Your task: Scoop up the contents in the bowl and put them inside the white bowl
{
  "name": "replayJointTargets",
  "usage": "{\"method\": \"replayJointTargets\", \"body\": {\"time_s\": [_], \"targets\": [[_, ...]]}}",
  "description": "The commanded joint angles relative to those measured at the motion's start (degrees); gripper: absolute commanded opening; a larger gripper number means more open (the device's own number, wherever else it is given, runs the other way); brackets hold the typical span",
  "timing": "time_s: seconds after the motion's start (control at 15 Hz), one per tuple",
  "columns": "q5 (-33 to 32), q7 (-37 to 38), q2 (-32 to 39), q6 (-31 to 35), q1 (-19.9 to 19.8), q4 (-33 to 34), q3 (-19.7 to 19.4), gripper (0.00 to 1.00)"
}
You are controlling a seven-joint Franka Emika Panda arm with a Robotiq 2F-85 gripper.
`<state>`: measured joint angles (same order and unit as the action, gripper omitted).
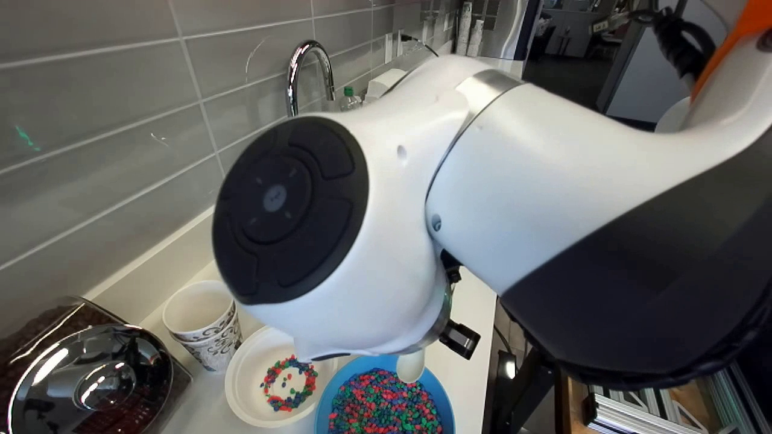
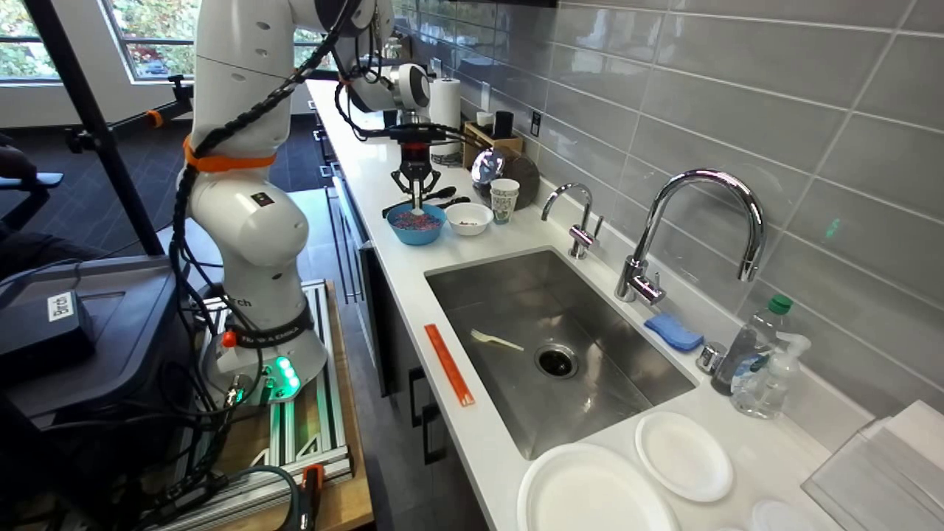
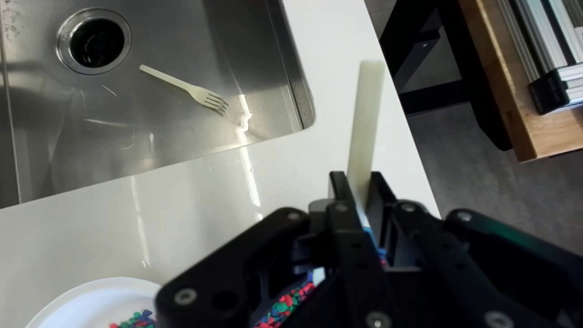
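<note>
Glossy grey tiled wall [image 2: 726, 81] with pale joints runs along long white countertop [image 2: 509, 237] in both exterior views. Bright reflections [image 2: 596, 26] lie on tiles. Below countertop, dark flat cabinet fronts [image 2: 451, 487] with black bar handles [image 2: 413, 398]. In exterior view, wide windows [image 2: 162, 33], green and reddish leaves [image 2: 44, 26] outside. Under windows, plain whitish wall [image 2: 140, 96], then floor [image 2: 144, 158] of dark grey tiles.

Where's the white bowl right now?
In an exterior view, the white bowl is beyond the sink, between the blue bowl on its left and the patterned cups on its right. The wrist view shows part of it, bottom left.
</note>
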<state>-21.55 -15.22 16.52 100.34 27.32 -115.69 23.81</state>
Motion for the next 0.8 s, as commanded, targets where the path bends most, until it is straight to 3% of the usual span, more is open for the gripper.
{"method": "replayJointTargets", "body": {"time_s": [0.0, 0.73], "targets": [[-1.3, -1.7, 4.3, -4.0, 1.1, 4.5, 0.3, 0.03], [-2.5, -3.6, 11.9, -7.8, 3.0, 11.5, -0.5, 0.03]]}}
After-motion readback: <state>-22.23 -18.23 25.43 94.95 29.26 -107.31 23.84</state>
